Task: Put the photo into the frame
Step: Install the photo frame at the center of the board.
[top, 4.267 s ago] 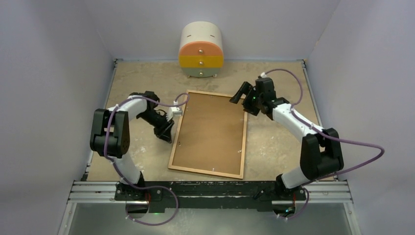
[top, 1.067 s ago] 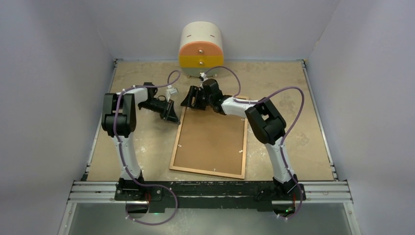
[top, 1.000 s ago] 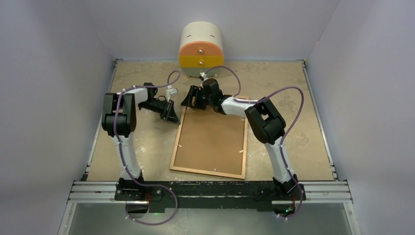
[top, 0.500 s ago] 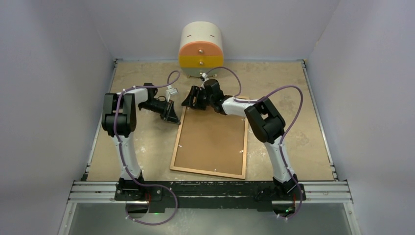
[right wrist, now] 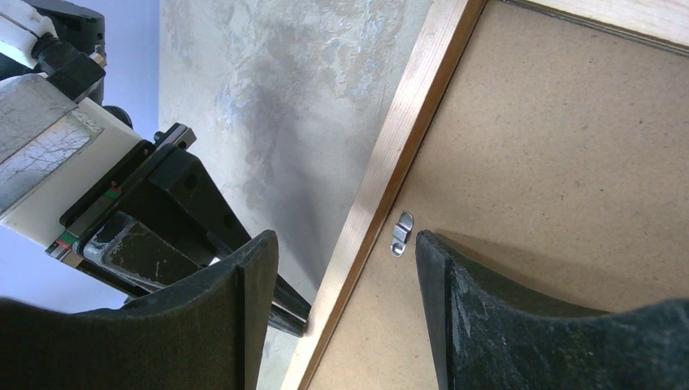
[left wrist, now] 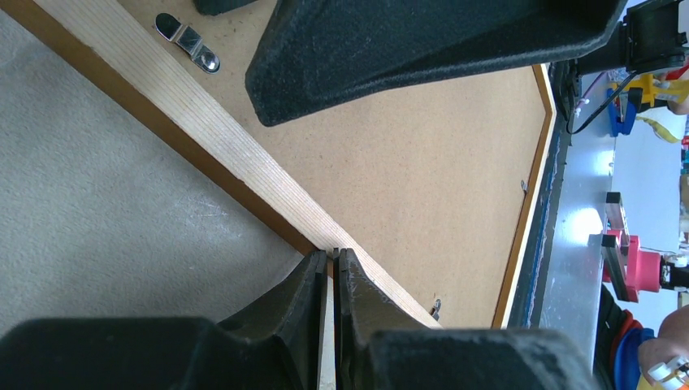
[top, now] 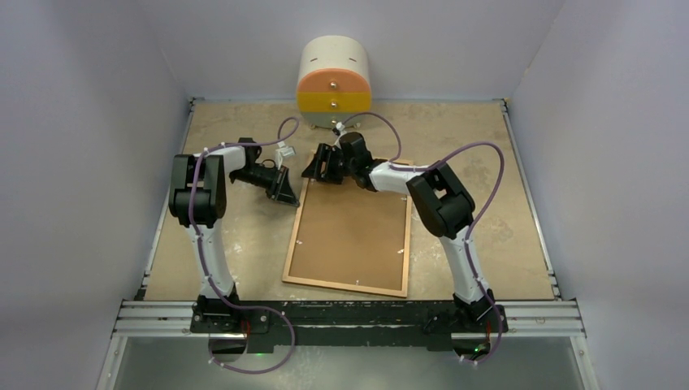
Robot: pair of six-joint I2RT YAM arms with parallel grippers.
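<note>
The frame lies face down on the table, its thin pale wood rail around the brown backing board. The photo is hidden. My left gripper is shut, its tips touching the outer side of the frame's left rail near the far corner. My right gripper is open and empty above the frame's far left corner. In the right wrist view its fingers straddle the rail and a small metal clip on the backing board.
A round cream cabinet with orange, yellow and green drawers stands at the back, just behind my right gripper. Several metal clips sit along the board's edges. Grey walls close in the sides.
Since 4.3 s ago, my right gripper moved from the frame's far right corner to its far left corner, and my left gripper moved farther along the left rail. Almost nothing moved in the last second.
</note>
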